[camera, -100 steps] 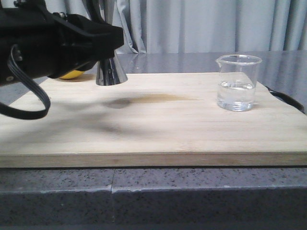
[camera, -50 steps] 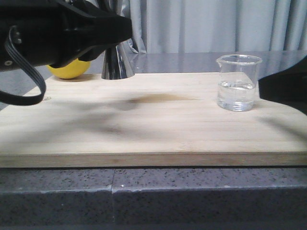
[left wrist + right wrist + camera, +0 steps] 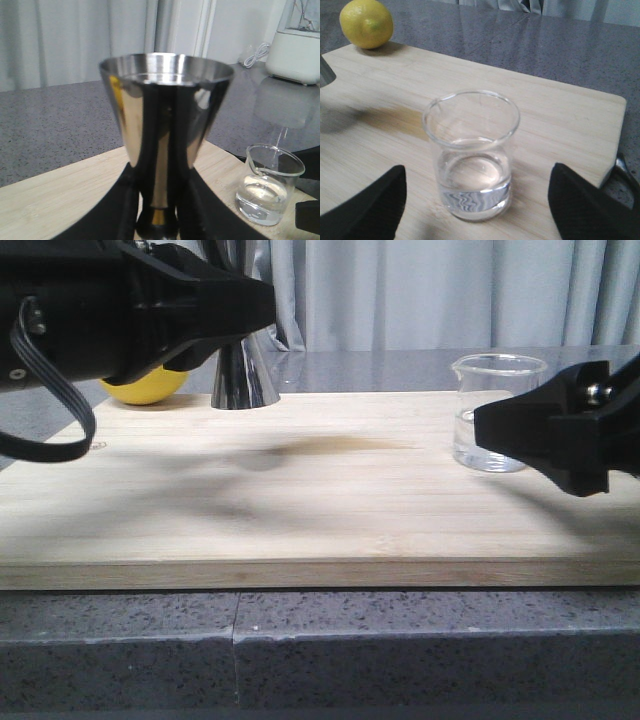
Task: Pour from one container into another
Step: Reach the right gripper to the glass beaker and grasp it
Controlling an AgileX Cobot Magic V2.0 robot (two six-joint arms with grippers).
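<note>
- Holding one steel jigger (image 3: pixel 165 145), the left gripper (image 3: pixel 157 220) has its two black fingers closed on the narrow waist; the wide mouth faces up and the cup is upright.
- From the front, the jigger's lower cone (image 3: pixel 243 375) shows beneath the left arm left of the middle of the wooden board (image 3: pixel 320 490); I cannot tell whether it touches the board.
- One clear glass beaker (image 3: pixel 471 155) stands upright on the board's right side, well apart from the jigger, with clear liquid filling roughly its lower third.
- The right gripper (image 3: pixel 475 210) has its two fingers spread wide, one on each side of the beaker, neither touching the glass.
- In the front view the right gripper (image 3: pixel 560 435) partly covers the beaker (image 3: pixel 490 405).
- One yellow lemon (image 3: pixel 366 23) sits at the board's far left corner.
- One white appliance (image 3: pixel 295 45) stands on the grey counter (image 3: pixel 55 125) off to the right of the board.
- Pale curtains (image 3: pixel 430 290) hang behind.
</note>
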